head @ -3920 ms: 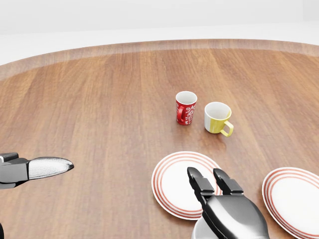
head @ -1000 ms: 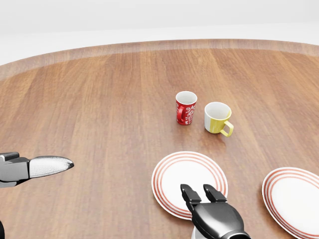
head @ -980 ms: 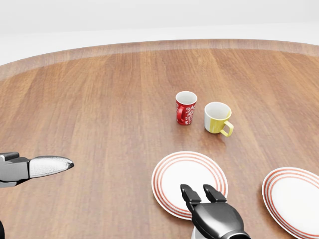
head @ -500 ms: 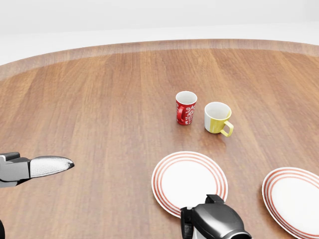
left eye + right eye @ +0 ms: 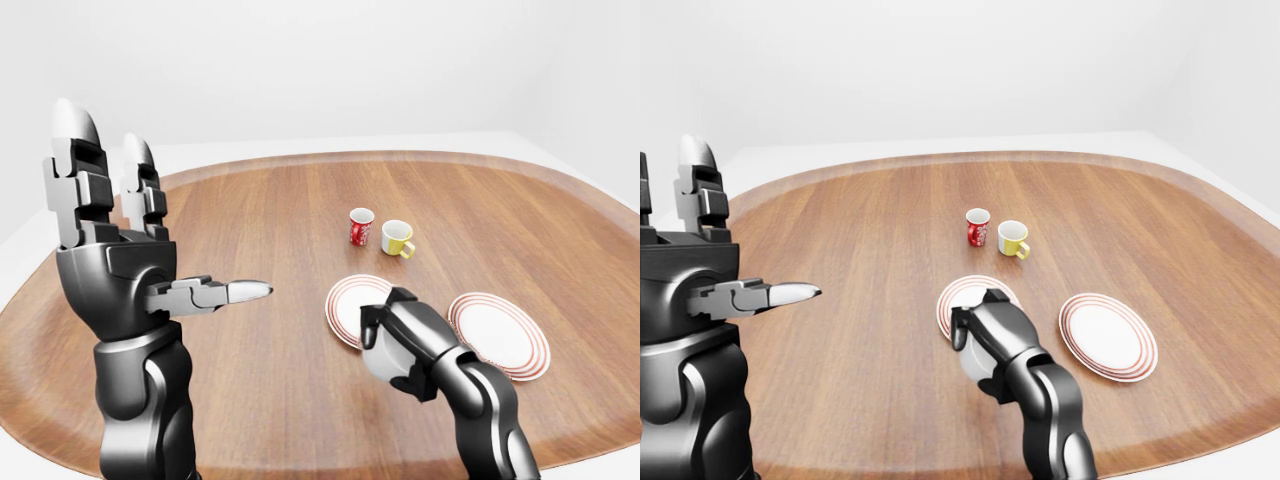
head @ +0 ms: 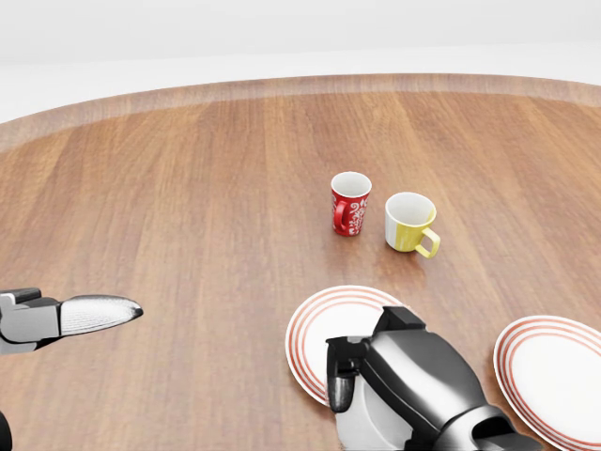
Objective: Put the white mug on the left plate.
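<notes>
- Right hand [image 5: 405,335] low in the left-eye view, dark fingers [image 5: 372,322] curled tight round the white mug [image 5: 385,352], gripping it from above and the side.
- White mug mostly covered by that hand; pale rounded body showing under the knuckles, held over the near edge of the left plate [image 5: 345,305]; whether it touches the plate or the table cannot be told.
- Left plate, white with red rings, partly hidden behind the right hand, rim showing just above and to the left of the fingers.
- Right plate [image 5: 505,330], same red rings, just to the right of the right hand, apart from it.
- Red mug [image 6: 349,203] and yellow mug [image 6: 408,223] upright, side by side, well above the right hand in the head view, yellow handle turned toward the lower right.
- Left hand [image 5: 115,245] raised at the left of the left-eye view, well apart from the right hand; fingers spread, two pointing up, thumb jutting right, holding nothing.
- Wooden table [image 6: 188,207] under everything.
</notes>
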Robot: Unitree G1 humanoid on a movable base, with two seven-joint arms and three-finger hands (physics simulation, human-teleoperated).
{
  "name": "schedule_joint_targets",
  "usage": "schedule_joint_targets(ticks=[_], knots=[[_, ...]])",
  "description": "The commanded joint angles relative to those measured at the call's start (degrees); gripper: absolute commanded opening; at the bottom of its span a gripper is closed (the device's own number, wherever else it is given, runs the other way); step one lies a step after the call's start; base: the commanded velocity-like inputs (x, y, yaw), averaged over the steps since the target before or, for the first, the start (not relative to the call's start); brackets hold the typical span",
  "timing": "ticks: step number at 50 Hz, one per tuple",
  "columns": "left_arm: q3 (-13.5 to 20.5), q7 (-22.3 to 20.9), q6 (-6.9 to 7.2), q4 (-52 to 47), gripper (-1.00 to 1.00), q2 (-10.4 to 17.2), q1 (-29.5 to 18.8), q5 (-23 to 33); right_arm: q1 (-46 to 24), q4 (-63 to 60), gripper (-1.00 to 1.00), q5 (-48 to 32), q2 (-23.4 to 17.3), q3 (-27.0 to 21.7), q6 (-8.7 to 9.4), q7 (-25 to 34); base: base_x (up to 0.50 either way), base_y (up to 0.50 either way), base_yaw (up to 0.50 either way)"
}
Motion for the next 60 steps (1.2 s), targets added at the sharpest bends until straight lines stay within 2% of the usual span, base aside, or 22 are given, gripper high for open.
schedule_joint_targets(ticks=[1,6,11,20,28,31,34,36,45,54,60], knots=[[-0.12,-0.06,0.0,-0.01,1.0,-0.07,0.06,0.12,-3.82,-7.3,-1.0,2.16,0.6,-2.04,0.0,0.0,0.0,0.0,0.0],[0.0,-0.04,0.0,0.05,1.0,-0.02,-0.06,0.03,-5.26,-5.6,-1.0,2.06,0.79,-2.16,0.0,0.0,0.0,0.0,0.0],[0.04,-0.01,0.0,-0.06,1.0,0.01,-0.05,-0.02,-6.96,2.11,-1.0,1.85,0.25,-2.46,0.0,0.0,0.0,0.0,0.0],[0.04,0.0,0.0,-0.51,1.0,0.02,-0.04,-0.12,-22.97,18.64,-1.0,1.74,-1.0,-5.18,0.0,0.0,0.0,0.0,0.0],[0.02,-0.09,0.0,-0.38,1.0,-0.02,0.06,-0.06,-38.88,41.04,-1.0,2.64,-3.64,-6.34,-5.14,0.0,0.0,0.0,0.0],[-0.02,-0.03,0.0,-0.44,1.0,-0.02,0.01,-0.02,-42.48,48.11,-1.0,1.73,-4.67,-6.01,-7.6,0.0,0.0,0.0,0.0],[-0.2,-0.13,0.0,-0.41,1.0,-0.12,0.26,0.1,-45.57,54.59,-1.0,2.67,-4.12,-5.91,-9.0,-0.04,0.0,0.0,0.0],[-0.13,-0.15,0.0,-0.2,1.0,-0.12,0.21,0.13,-47.17,60.24,-1.0,2.33,-3.93,-5.38,-10.0,-3.3,0.0,0.0,0.0],[-0.55,-0.15,0.0,-0.15,1.0,-0.29,0.41,0.38,-52.12,75.42,-1.0,1.67,-3.22,-3.9,-10.0,-10.86,0.0,0.0,0.0],[-0.25,-0.17,0.0,0.37,1.0,-0.25,0.31,0.19,-61.55,98.17,-1.0,0.22,-1.65,-2.71,-10.0,-24.35,0.0,0.0,0.0],[-0.19,-0.2,0.0,0.15,1.0,-0.25,0.43,0.04,-64.07,102.23,-1.0,0.8,-1.46,-2.85,-10.0,-26.52,0.0,0.0,0.0]])
